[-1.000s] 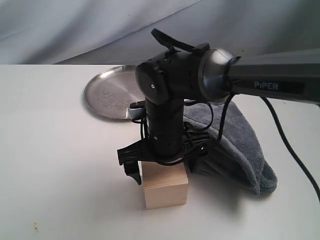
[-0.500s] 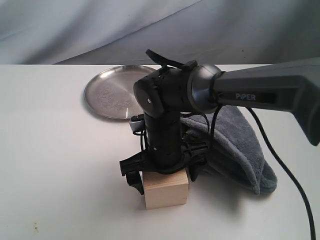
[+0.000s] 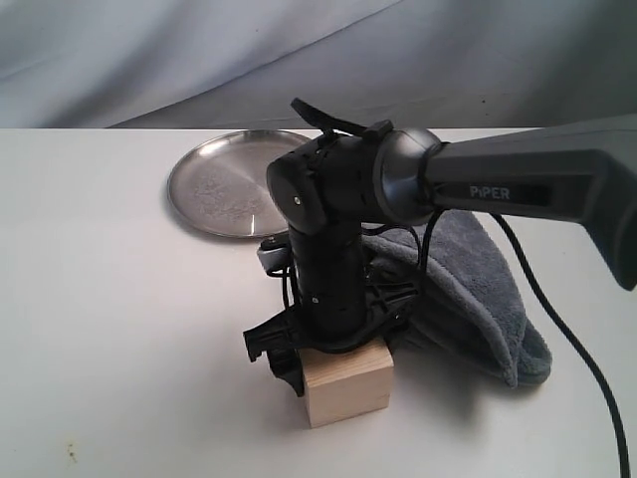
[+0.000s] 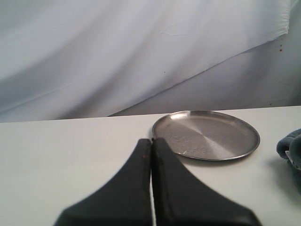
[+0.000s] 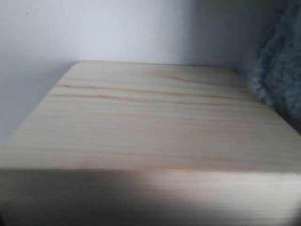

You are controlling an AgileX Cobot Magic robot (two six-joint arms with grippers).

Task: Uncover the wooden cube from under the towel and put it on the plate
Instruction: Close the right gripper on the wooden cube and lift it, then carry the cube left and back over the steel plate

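The wooden cube (image 3: 348,383) stands uncovered on the white table, in front of the towel (image 3: 478,289). My right gripper (image 3: 336,351) comes straight down over the cube. One black finger (image 3: 287,373) presses against the cube's left face; the other finger is hidden behind it. The cube (image 5: 150,136) fills the right wrist view, with the towel's edge (image 5: 277,61) beside it. Behind and to the left lies the steel plate (image 3: 224,189), with nothing on it. My left gripper (image 4: 151,140) is shut on nothing, high over the table, short of the plate (image 4: 207,136).
The grey towel lies bunched to the right of the cube, reaching toward the plate's right rim. A black cable (image 3: 567,329) hangs from the right arm over the towel. A pale fabric backdrop (image 3: 299,50) closes off the table's far edge.
The right gripper sank lower and closed around the cube. The cube slid slightly right and toward the camera and turned a little. Towel and plate stayed put.
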